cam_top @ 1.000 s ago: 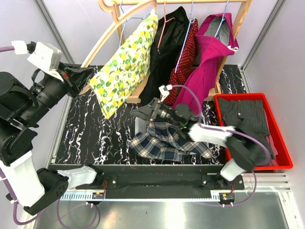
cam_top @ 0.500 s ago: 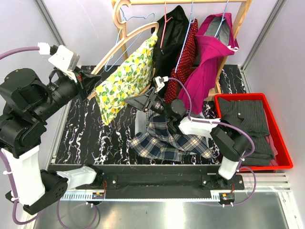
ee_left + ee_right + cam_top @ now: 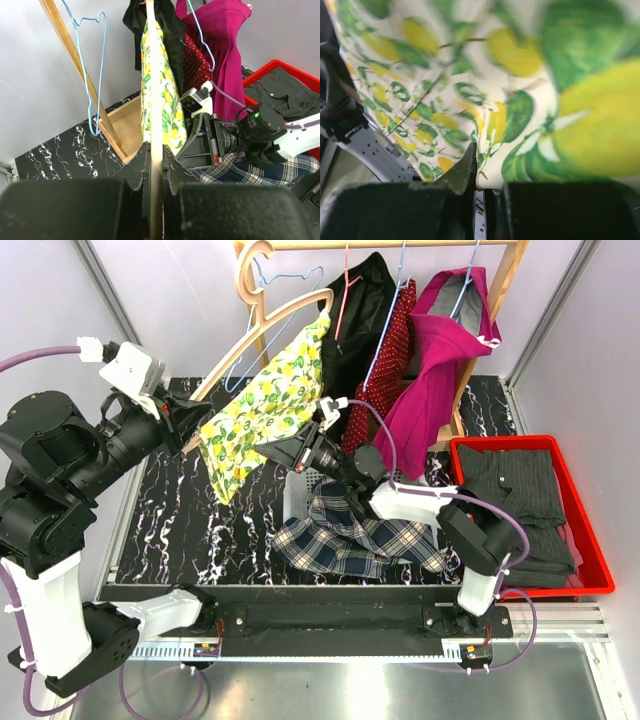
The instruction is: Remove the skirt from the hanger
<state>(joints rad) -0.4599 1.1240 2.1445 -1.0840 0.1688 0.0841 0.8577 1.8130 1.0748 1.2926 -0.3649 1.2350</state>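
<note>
My left end effector (image 3: pixel 152 167) was clamped tight on one arm of the wooden hanger (image 3: pixel 262 325), holding it tilted above the far left part of the table (image 3: pixel 180 510). The skirt (image 3: pixel 255 410), white with a lemon print, hung from that hanger, draping down and to the right of the left end effector. My right end effector (image 3: pixel 287 452) reached up from the middle of the table to the skirt's lower right edge. Its fingers were nearly together with a fold of the printed cloth pinched between them. Below my right arm, a plaid cloth (image 3: pixel 350 535) lay crumpled near the table's front edge.
</note>
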